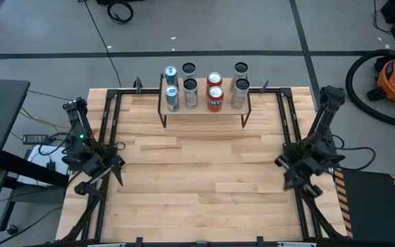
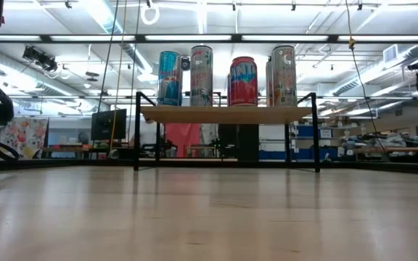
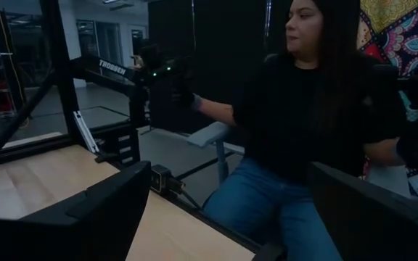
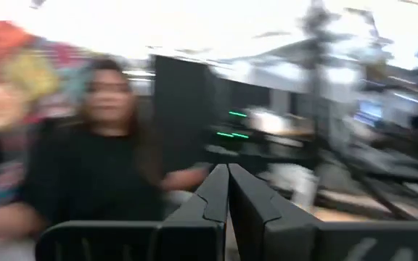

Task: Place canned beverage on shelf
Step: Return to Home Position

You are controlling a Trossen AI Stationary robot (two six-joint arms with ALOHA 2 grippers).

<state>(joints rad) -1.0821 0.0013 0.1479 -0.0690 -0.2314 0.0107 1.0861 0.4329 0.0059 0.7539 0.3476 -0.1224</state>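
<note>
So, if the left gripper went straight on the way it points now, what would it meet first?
Probably the seated person, past the edge of the table. Nothing nearer shows between the open fingers of the left gripper, though depth is unclear.

A: Shelf (image 2: 223, 114) board?
B: Pale wood, matt. Its legs (image 2: 136, 141) are thin black metal.
A: Cans (image 2: 244, 81)?
B: Glossy printed metal. Tabletop (image 1: 204, 178): jointed wood planks, smooth, slight sheen. Person's jeans (image 3: 267, 203): blue denim cloth.
</note>
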